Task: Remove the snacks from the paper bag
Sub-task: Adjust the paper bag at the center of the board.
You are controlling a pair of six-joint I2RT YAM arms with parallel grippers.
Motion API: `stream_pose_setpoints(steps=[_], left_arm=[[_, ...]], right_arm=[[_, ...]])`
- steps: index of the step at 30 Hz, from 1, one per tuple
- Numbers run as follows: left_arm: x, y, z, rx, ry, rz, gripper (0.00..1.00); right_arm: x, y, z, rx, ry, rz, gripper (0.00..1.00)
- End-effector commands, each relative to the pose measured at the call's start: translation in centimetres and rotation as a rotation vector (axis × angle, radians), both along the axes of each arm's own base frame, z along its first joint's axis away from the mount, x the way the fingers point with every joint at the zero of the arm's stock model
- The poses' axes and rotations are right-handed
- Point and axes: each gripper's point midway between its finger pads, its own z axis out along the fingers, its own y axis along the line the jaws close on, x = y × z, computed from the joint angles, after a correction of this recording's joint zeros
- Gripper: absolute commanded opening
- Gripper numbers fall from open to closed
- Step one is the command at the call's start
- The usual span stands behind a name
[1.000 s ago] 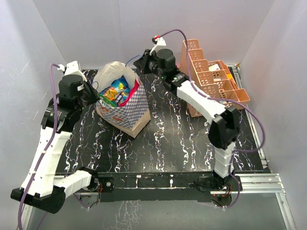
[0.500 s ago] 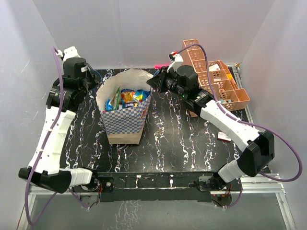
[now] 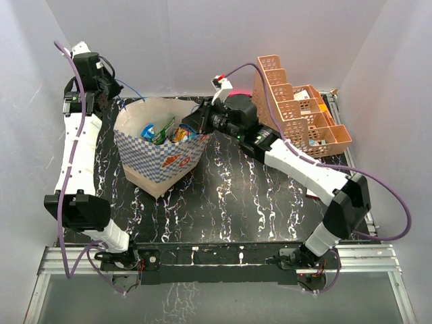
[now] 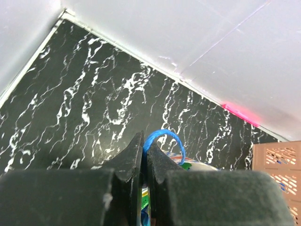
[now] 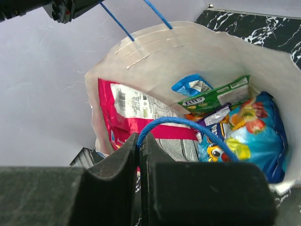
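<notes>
The paper bag point(image 3: 162, 158), blue-and-white checked, stands at the back left of the table with its mouth held wide. My left gripper point(image 3: 113, 91) point(image 4: 145, 147) is shut on one blue cord handle point(image 4: 165, 135) at the bag's far-left rim. My right gripper point(image 3: 192, 123) point(image 5: 139, 140) is shut on the other blue handle point(image 5: 188, 123) at the right rim. The snacks lie inside the bag: a large red bag point(image 5: 123, 110), a green packet point(image 5: 217, 96), a blue packet point(image 5: 251, 132) and a small blue one point(image 5: 190, 86).
An orange lattice rack point(image 3: 297, 111) point(image 4: 278, 162) stands at the back right, just behind my right arm. White walls close in the back and both sides. The table is black marble-patterned point(image 3: 229, 196).
The bag has shifted left and its mouth has spread wider. My left arm has risen toward the back-left corner, and both grippers have stayed shut on the handles.
</notes>
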Motion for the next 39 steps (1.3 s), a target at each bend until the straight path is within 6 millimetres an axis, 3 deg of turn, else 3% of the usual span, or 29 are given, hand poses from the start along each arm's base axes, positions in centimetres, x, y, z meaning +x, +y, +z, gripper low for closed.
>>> stream_pose_setpoints(steps=[1,6,11,14,20,23,26,31,39], left_arm=[[2.0,0.4,9.0,0.032,-0.306,-0.091,0.01],[3.9,2.6,10.5,0.025,-0.364,-0.072,0.01],[5.4,2.9,10.7,0.015,-0.419,-0.121,0.0],[5.0,1.6,10.1,-0.005,-0.436,-0.198,0.0],[2.0,-2.5,11.0,-0.103,-0.51,-0.388,0.0],[0.5,-3.9,10.6,-0.146,-0.5,-0.446,0.0],[-0.7,-4.8,9.4,-0.187,-0.464,-0.479,0.0],[-2.6,-6.3,7.1,-0.233,-0.412,-0.552,0.0],[-5.4,-9.4,5.2,-0.336,-0.368,-0.66,0.0]], right_arm=[[1.6,1.6,8.1,0.17,-0.206,-0.01,0.08],[4.5,5.2,7.2,0.168,-0.176,0.02,0.08],[5.5,7.4,7.4,0.179,-0.165,0.037,0.08],[4.5,8.2,5.8,0.173,-0.112,0.061,0.08],[-1.3,9.6,3.4,0.138,-0.088,0.122,0.08],[-3.3,9.4,0.7,0.12,-0.03,0.138,0.1],[-4.8,8.0,-0.2,0.118,0.0,0.135,0.14],[-5.5,5.2,-2.2,0.06,0.036,0.069,0.18],[-7.3,1.0,-5.4,-0.044,0.085,0.01,0.26]])
